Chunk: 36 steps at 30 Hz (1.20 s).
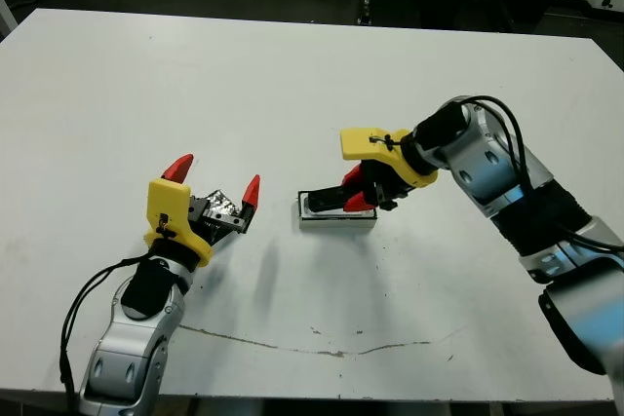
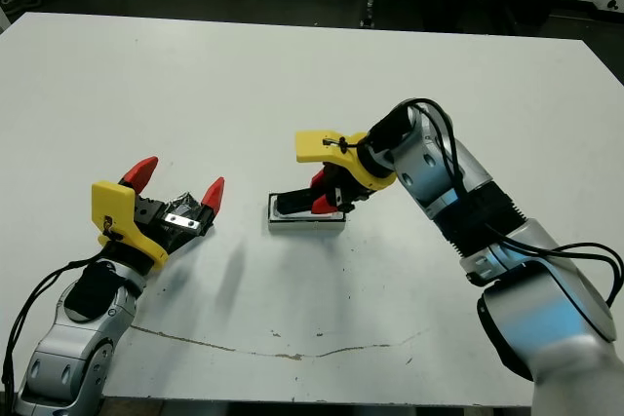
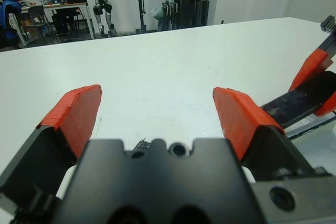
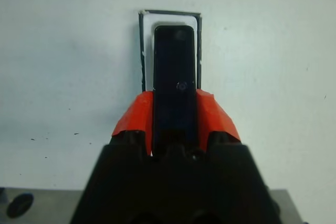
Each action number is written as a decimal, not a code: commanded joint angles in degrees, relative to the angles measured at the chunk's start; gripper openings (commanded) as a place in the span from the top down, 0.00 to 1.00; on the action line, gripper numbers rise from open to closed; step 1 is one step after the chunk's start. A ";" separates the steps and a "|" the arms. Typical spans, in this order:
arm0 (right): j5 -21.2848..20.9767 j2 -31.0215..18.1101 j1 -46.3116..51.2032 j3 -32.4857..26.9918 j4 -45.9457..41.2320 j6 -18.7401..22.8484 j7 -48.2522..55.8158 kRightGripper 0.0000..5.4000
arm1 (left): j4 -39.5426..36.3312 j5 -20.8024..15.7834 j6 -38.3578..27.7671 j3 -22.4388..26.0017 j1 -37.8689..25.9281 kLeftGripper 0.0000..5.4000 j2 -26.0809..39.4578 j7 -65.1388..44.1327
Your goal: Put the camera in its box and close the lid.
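The camera (image 4: pixel 175 72), a slim matte-black bar, is clamped between the red fingertips (image 4: pixel 212 114) of the right gripper (image 1: pixel 357 190), one fingertip on each long side, and it lies lengthwise over the white lining of the box (image 1: pixel 336 217). In the right wrist view the far end of the camera sits inside the box's thin black rim, with a strip of white lining showing along its sides and beyond its end; the head views show the bar tilted, its gripped end raised above the rim, so it is not lying flat in the tray. The box itself rests on the white tabletop (image 1: pixel 312 85) near the middle, long axis running left to right, with nothing else in it. To the left of the box, apart from it, the left gripper (image 1: pixel 218 182) hovers with its jaws spread wide, both red fingertips (image 1: pixel 252 191) pointing toward the far side of the table. A small dark piece with a shiny patch shows at that gripper's palm between the fingers; whether it is the lid or part of the gripper cannot be told. A thin dark crack line (image 1: pixel 322 348) runs across the tabletop near the front edge.
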 commanded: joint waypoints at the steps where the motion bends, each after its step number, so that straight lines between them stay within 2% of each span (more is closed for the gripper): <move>1: -0.10 -0.48 -0.12 0.05 0.61 -0.30 0.40 0.69 | 0.59 0.46 -0.45 -0.19 -0.11 0.00 0.13 -0.13; 10: -1.82 0.61 0.73 2.37 1.15 -4.01 -0.11 0.69 | -0.34 1.05 0.33 -0.49 0.14 0.00 -0.01 0.67; 15: -2.51 1.75 0.62 2.79 3.64 -3.92 -0.20 0.69 | -0.52 0.54 -0.12 -0.42 0.59 0.00 -0.11 0.44; 20: -2.58 2.11 1.15 2.82 4.59 -7.04 -0.25 0.69 | -0.65 0.34 0.00 -0.32 0.87 0.00 -0.19 0.50; 23: -2.91 2.66 1.30 2.99 4.63 -5.89 -0.45 0.69 | -0.58 0.56 -0.09 -0.48 0.96 0.00 0.04 0.30; 26: -3.51 2.97 1.41 3.54 4.14 -7.69 -0.57 0.69 | -0.47 0.39 -0.29 -0.44 1.11 0.00 -0.15 0.32; 29: -3.98 3.93 1.04 3.92 3.69 -5.57 -0.27 0.69 | -0.24 0.38 -0.55 -0.41 1.17 0.00 -0.26 0.35; 33: -4.01 4.66 1.23 3.70 2.65 -5.52 -0.26 0.69 | -0.47 0.89 -0.50 -0.60 1.40 0.00 -0.32 0.77; 36: -3.93 5.17 1.29 3.45 1.96 -3.73 -0.10 0.69 | -0.50 1.02 -0.55 -0.69 1.52 0.00 -0.36 0.84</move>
